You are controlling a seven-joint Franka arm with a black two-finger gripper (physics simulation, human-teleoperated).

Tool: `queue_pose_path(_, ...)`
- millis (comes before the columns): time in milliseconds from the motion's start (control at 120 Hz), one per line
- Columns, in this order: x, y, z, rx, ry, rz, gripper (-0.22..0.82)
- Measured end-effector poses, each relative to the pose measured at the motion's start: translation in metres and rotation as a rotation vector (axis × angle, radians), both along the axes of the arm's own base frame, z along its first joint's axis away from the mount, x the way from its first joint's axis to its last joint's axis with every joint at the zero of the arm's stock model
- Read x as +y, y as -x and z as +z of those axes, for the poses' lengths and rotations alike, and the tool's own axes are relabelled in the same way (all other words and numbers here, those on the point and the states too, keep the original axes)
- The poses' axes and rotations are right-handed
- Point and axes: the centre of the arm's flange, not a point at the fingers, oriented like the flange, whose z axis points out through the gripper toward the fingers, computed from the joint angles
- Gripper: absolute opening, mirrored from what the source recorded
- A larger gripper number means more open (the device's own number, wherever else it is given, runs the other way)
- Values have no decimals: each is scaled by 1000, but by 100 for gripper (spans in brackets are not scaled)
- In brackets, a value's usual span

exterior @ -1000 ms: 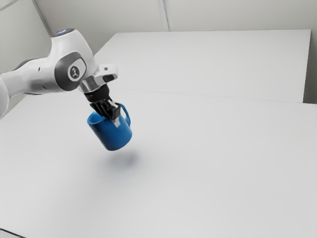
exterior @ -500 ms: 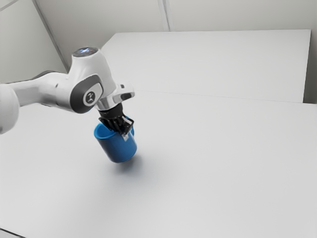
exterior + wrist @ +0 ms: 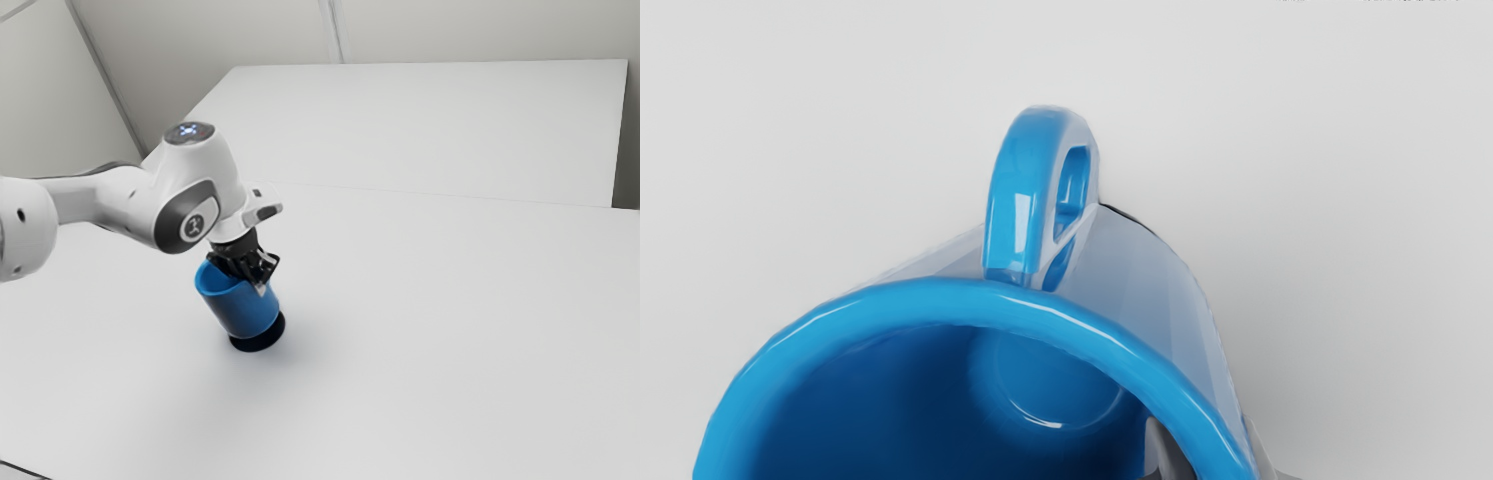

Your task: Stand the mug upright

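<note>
Black two-finger gripper (image 3: 258,284) clamps wall of glossy blue mug (image 3: 238,308); because of tilt toward exterior view's left, early release may topple it.

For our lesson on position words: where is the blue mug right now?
The blue mug is toward the exterior view's left, tilted over the white table, its wall pinched by the black two-finger gripper.
</note>
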Motion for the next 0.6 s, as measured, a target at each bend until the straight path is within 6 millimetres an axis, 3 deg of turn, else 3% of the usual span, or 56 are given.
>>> queue_pose_path(458,-1,-7,-27,19,17,78,-18)
queue_pose_path(517,-2,-7,-27,18,23,85,-11)
queue_pose_path(600,-4,-7,-25,14,38,90,7)
